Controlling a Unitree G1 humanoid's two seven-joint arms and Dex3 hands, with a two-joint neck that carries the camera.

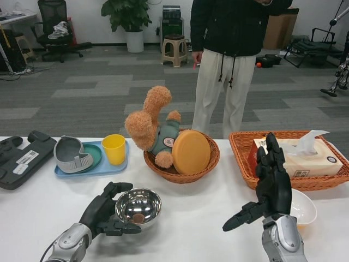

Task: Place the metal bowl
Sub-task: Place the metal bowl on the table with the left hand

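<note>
Head view showed the metal bowl (138, 207) sitting upright on the white tabletop (185, 218) at the near left, with the left hand (104, 210) gripping its left rim: fingers (121, 187) curled over the far edge while others reached along the near edge. At the near right, the right hand (271, 183) stood raised above the tabletop, fingers close together and pointing up, thumb stretched out to the left, holding nothing. Just right of that hand lay a small white bowl (303, 207). Farther back, a round wicker basket (182, 164) held a brown plush toy (152, 125) and a yellow-orange disc (191, 151). To its left was a blue tray (92, 164) carrying a yellow cup (114, 148) and a grey scoop-like item (71, 154), and at the far left edge lay a black device (22, 158). At the right, a rectangular wicker basket (245, 150) held a tissue box (305, 155). Beyond the tabletop stood a person (229, 60) in a dark jacket and light trousers.
</note>
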